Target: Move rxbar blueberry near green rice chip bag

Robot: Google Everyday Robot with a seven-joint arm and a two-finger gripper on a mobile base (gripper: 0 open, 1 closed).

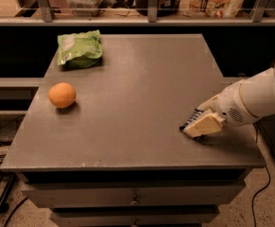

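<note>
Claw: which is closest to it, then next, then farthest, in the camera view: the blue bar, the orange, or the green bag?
1. rxbar blueberry: right at the claw, front right of the table.
2. orange: by the left edge, about midway back.
3. green rice chip bag: far left corner.
</note>
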